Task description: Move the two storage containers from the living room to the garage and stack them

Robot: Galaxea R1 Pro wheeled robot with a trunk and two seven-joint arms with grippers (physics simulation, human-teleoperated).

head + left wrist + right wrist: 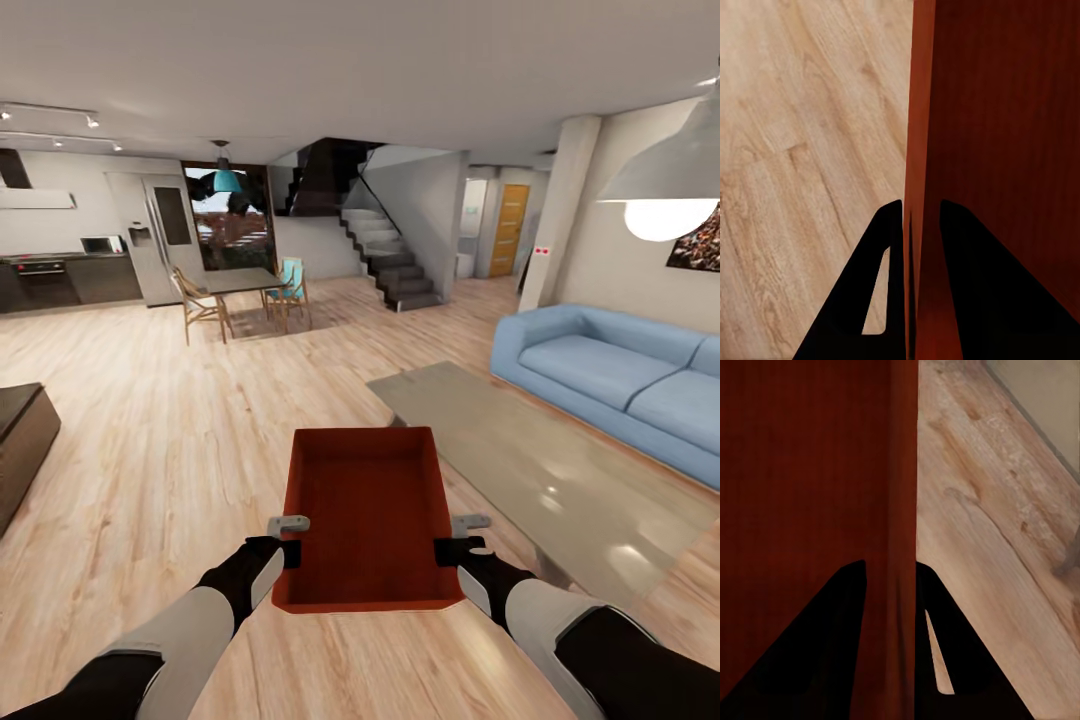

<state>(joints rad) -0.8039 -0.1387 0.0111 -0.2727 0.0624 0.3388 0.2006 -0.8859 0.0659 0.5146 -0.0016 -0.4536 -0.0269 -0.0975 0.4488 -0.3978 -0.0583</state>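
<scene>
Left gripper [286, 538]: clamped on the container's left wall, one finger each side.
Right gripper [452, 537]: pinching the right wall likewise.
Storage container [366, 520]: carried level between both arms above the wood floor [150, 420], living room, blue sofa [610, 375] to the right.
Handling: probably rigid, light, empty; smooth walls may slip.
Hold: opposite long walls, midway, evenly balanced.

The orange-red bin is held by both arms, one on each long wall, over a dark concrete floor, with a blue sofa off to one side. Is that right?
Not quite: the floor under the orange-red bin is light wood planks, not dark concrete, as the head view shows. The rest holds: the left gripper and right gripper each clamp a long wall, and the blue sofa stands off to one side.
</scene>
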